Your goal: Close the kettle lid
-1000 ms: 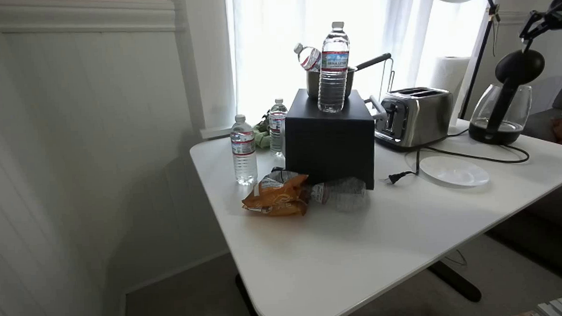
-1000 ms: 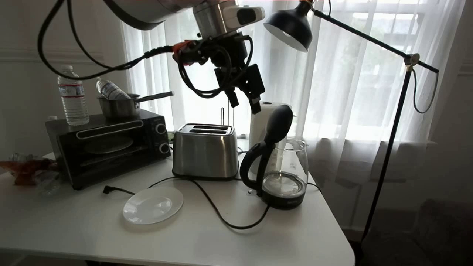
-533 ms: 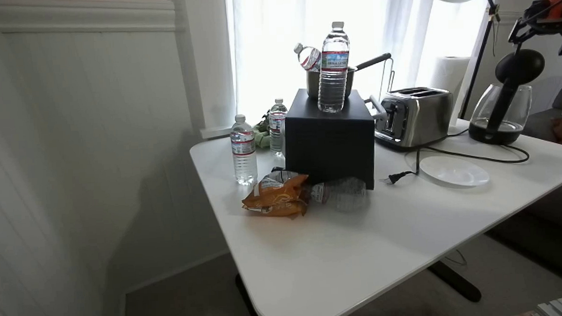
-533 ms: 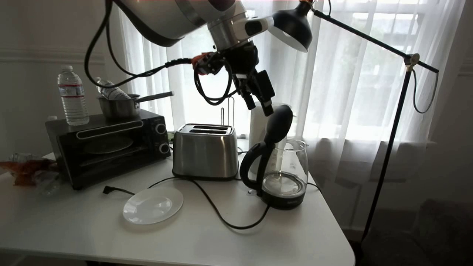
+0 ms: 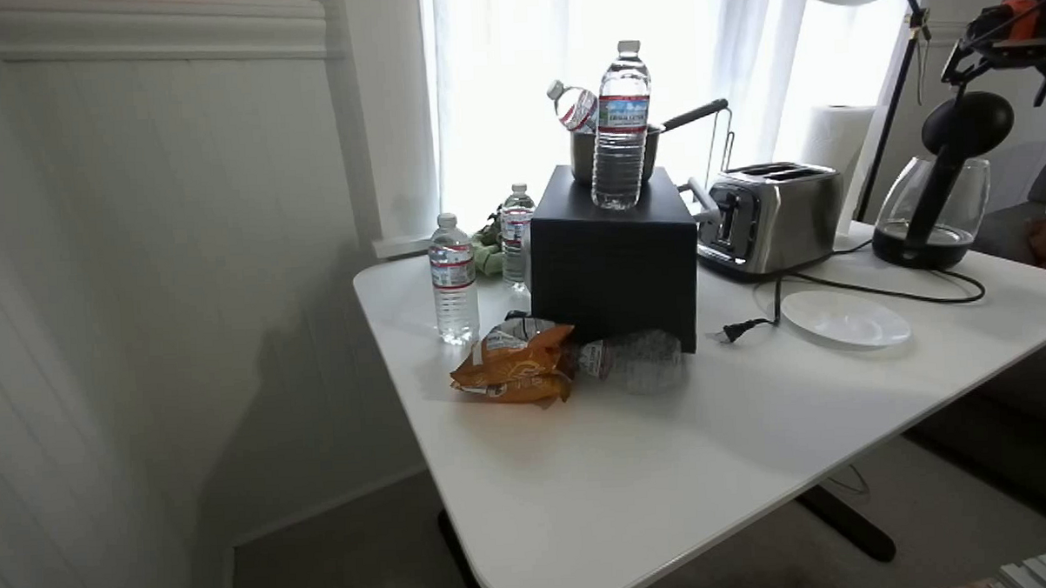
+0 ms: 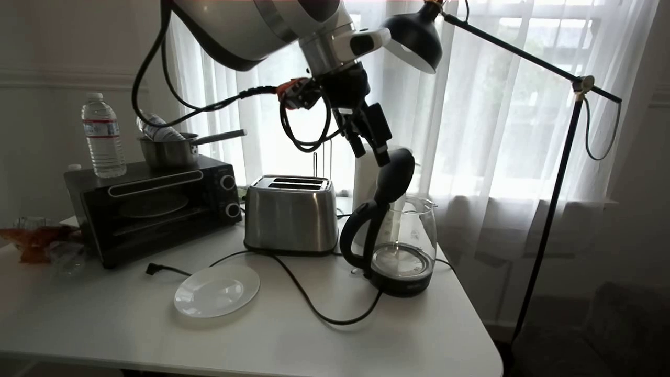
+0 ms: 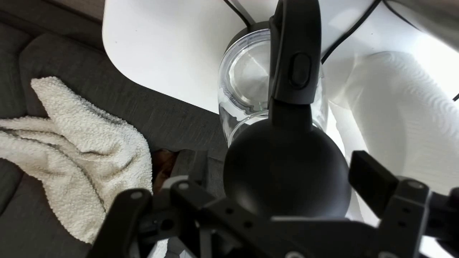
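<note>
The kettle [image 6: 402, 256] has a clear glass body, a black base and a black handle. It stands at the table's corner, and shows in both exterior views [image 5: 932, 247]. Its round black lid [image 6: 397, 175] is open, tilted up and back above the handle [image 5: 970, 126]. In the wrist view the lid [image 7: 287, 168] fills the space between the fingers, with the kettle body [image 7: 247, 73] behind it. My gripper [image 6: 371, 154] is open and just above the lid's upper edge; the fingers [image 7: 284, 173] lie to either side of it. I cannot tell whether they touch it.
A chrome toaster [image 6: 291, 217] and a paper towel roll [image 6: 366, 175] stand beside the kettle. A black lamp [image 6: 413, 36] hangs close to the arm. A white plate [image 6: 217, 291], a power cord [image 6: 309, 303] and a black toaster oven [image 6: 157, 209] are also on the table.
My gripper has moved down and toward the kettle, to just above the lid; most of this came in the first half second. The kettle and lid have not moved.
</note>
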Robot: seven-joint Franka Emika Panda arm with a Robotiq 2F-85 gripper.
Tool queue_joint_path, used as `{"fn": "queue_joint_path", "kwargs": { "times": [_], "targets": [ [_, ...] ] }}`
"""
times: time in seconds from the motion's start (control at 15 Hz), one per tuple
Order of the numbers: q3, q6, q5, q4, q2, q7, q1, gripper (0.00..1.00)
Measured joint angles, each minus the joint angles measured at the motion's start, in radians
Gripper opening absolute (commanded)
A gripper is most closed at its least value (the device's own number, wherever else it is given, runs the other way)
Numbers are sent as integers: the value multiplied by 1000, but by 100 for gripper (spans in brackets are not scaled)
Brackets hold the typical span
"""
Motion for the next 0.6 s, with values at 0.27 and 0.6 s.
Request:
{"fn": "queue_joint_path", "kwargs": {
  "times": [0.27,0.6],
  "targets": [
    [-7,1,-91,14,23,132,1,100],
    [-18,7,-253,57,87,331,11,100]
  ]
}}
